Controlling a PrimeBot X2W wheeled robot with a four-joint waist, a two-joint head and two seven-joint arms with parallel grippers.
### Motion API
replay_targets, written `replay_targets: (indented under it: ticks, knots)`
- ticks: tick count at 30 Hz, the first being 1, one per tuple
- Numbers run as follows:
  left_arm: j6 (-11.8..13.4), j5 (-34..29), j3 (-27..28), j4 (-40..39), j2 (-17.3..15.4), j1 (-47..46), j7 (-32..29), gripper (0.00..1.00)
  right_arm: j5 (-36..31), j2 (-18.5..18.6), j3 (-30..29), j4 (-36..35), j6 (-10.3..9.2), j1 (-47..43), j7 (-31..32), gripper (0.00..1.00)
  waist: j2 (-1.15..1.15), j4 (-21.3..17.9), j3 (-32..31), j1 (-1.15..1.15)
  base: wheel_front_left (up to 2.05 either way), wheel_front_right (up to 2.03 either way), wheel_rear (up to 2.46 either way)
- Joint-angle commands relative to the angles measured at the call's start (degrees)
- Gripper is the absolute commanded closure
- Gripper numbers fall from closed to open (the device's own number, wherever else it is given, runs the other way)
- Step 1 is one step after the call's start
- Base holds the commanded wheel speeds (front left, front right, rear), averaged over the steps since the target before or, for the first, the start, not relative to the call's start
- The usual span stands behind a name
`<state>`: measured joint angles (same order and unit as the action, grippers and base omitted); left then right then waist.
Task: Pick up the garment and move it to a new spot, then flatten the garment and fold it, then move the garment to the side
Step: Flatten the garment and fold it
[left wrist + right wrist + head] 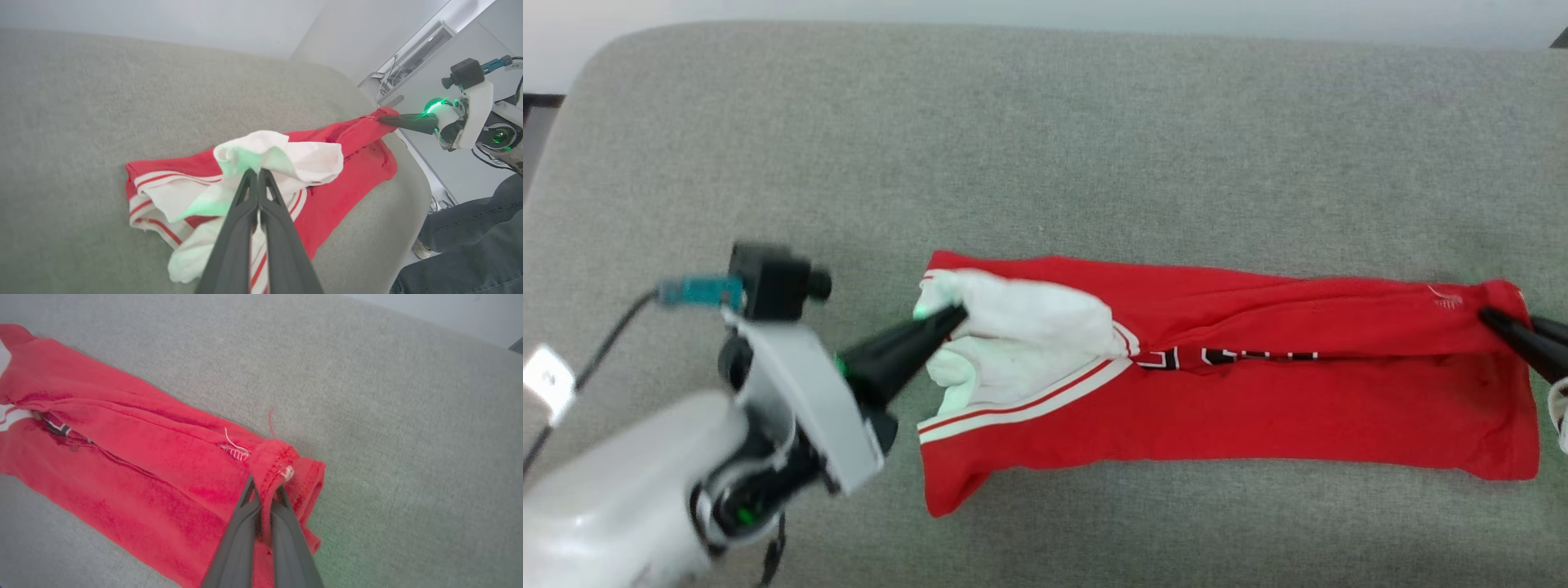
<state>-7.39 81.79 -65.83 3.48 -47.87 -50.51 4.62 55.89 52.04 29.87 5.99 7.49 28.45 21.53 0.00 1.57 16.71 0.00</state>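
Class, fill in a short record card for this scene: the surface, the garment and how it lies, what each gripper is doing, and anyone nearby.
surface: grey, padded
garment: red shirt, lying stretched out, doubled over along its length
letters: black, partly hidden in the crease
left gripper: shut on the white sleeve
right gripper: shut on the red hem at the opposite end
nearby: a person's leg in jeans, beside the surface

Lit bright and even, soft and diffuse, with only a thin shadow under the garment. Picked up a green glow on the white sleeve and the grey worktop. Smeared the left arm with motion blur. Bowed the left wrist view's edges.
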Motion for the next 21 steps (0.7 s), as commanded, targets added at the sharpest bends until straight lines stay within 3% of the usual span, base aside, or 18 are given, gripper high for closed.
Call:
replay_targets:
  ticks: [1,6,14,15,16,17,18,19,21]
  knots:
    - [0.16,0.86,-0.12,-1.21,-1.04,2.64,1.20,1.00,-0.21,-0.07,-1.81,-0.38,0.00,-2.32,-0.08,1.00,0.00,0.03,0.47,0.00,0.00,0.00,0.00]
    - [0.16,2.38,-1.73,-2.38,-1.20,8.03,3.43,1.00,-2.16,-1.47,-5.02,-0.61,0.00,-7.16,0.53,1.00,0.00,0.54,1.64,0.00,0.00,0.00,0.00]
    - [0.17,1.77,-2.93,4.87,3.13,10.59,5.76,1.00,-7.05,-5.97,-7.59,1.53,0.00,-9.23,0.63,1.00,0.00,1.35,3.24,0.00,0.00,0.00,0.00]
    - [0.12,1.62,-3.09,5.76,3.54,10.67,5.88,1.00,-7.67,-6.47,-7.87,1.54,0.00,-9.14,0.42,0.85,0.00,1.37,3.30,0.00,0.00,0.00,0.00]
    - [0.07,1.34,-3.24,6.33,3.92,10.67,5.98,0.89,-8.17,-6.90,-8.12,1.48,0.00,-9.10,0.25,0.60,0.00,1.40,3.33,0.00,0.00,0.00,0.00]
    - [0.00,1.13,-3.27,6.80,4.31,10.61,6.21,0.62,-8.56,-7.24,-8.41,1.30,0.00,-9.21,0.19,0.02,0.00,1.43,3.29,0.00,0.00,0.00,0.00]
    - [-0.05,1.04,-3.15,6.98,4.77,10.61,6.58,0.12,-8.98,-7.43,-9.06,1.20,0.00,-9.52,0.07,0.00,0.00,1.53,3.18,0.00,0.00,0.00,0.00]
    - [-0.10,0.94,-3.01,7.09,5.04,10.68,6.93,0.00,-9.21,-7.53,-9.65,0.99,0.00,-9.92,0.19,0.00,0.00,1.66,2.98,0.00,0.00,0.00,0.00]
    - [-0.15,0.73,-2.37,7.13,5.24,10.97,7.88,0.00,-9.19,-7.99,-11.27,0.17,0.00,-10.90,0.18,0.00,0.00,1.90,2.50,0.00,0.00,0.00,0.00]
